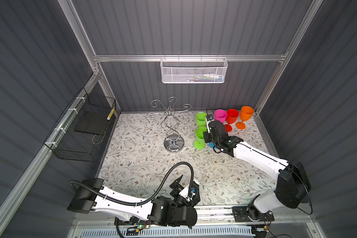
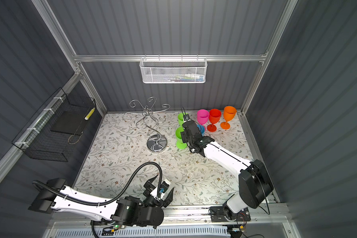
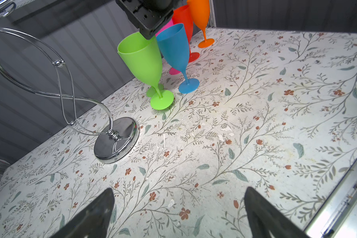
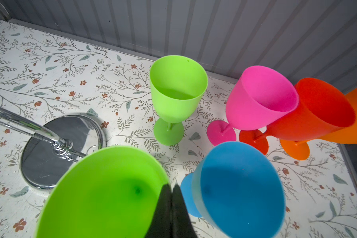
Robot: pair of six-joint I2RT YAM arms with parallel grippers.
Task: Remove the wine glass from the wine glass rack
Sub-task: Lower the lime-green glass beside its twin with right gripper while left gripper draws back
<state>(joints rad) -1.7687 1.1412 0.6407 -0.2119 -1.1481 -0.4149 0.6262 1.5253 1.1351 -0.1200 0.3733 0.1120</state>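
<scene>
The shiny chrome wire wine glass rack (image 1: 169,123), far centre, is bare. The nearer lime-green plastic wine glass (image 4: 103,195) stands just right of it on the worktop (image 1: 153,169). The right pincer (image 4: 171,197), clenched at its rim, could topple it or the blue plastic goblet (image 4: 239,185) if swung sideways. The left pincer (image 3: 179,191) is released.

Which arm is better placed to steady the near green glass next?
Right, likely. The right gripper, shut, hangs at the rim of the near green glass; the left gripper sits open, far back by the table's front edge.

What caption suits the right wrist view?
Shut right gripper poised between a green glass and a blue glass, near the wine glass rack.
</scene>
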